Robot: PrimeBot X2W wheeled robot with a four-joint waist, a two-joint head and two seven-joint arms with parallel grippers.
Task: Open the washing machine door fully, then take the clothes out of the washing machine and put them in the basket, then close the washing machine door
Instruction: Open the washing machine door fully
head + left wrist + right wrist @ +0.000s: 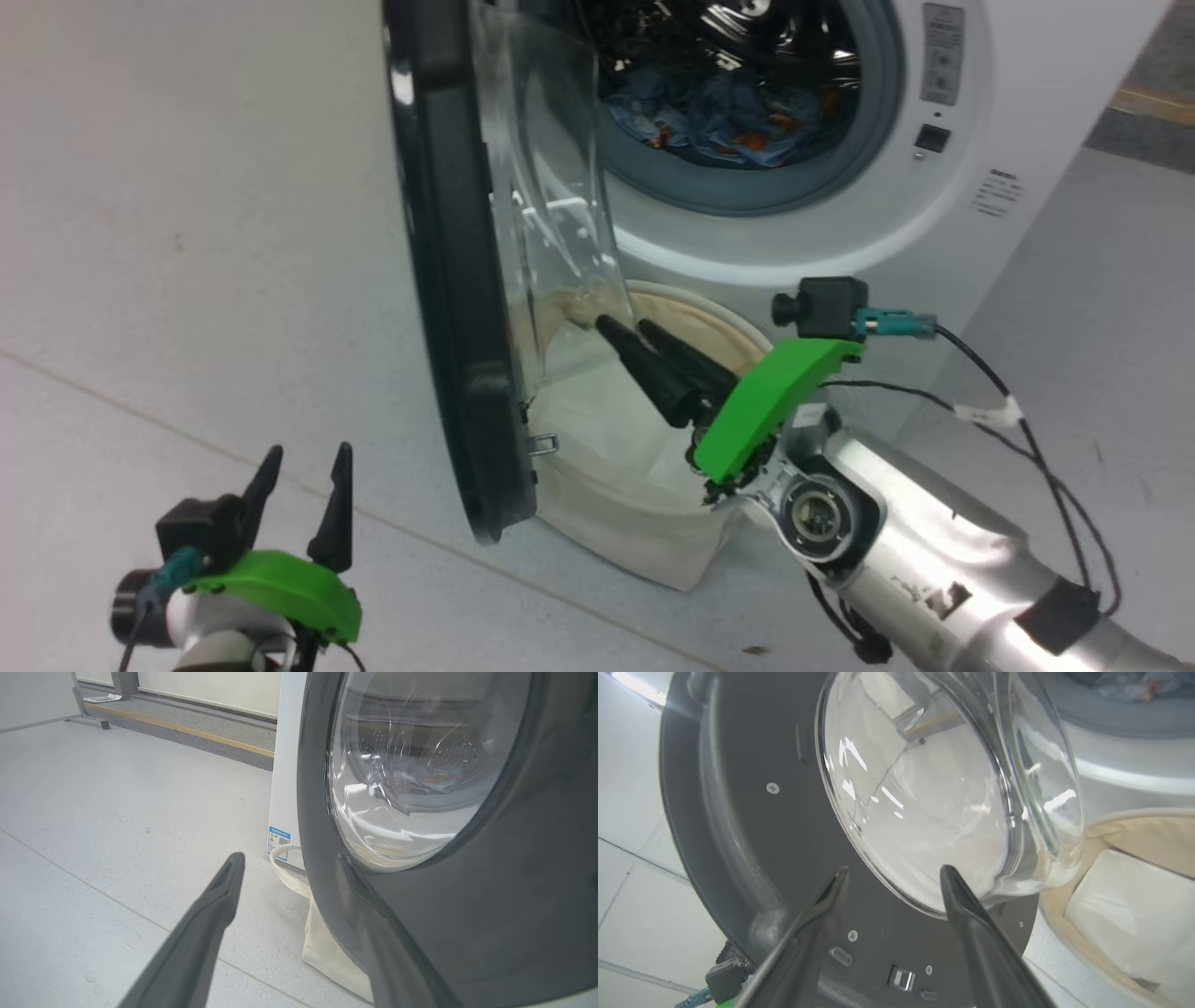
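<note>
The washing machine door (448, 280) stands swung out, edge-on to me, its clear glass bulge (551, 187) facing the white washing machine (990, 112). Light-blue clothes (728, 117) with orange prints lie in the drum. Below the door sits the cream basket (644, 532). My right gripper (625, 327) is over the basket, at the door's inner side, fingertips close to the lower glass; in the right wrist view it (893, 871) is open and empty before the door (752, 826). My left gripper (307, 455) hangs open outside the door, near its black outer rim (467, 928).
A flat white folded sheet (1125, 905) lies inside the basket (1148, 835). Pale grey floor (187, 233) spreads out to the left of the door. A raised strip with a yellow edge (187, 730) runs along the far wall.
</note>
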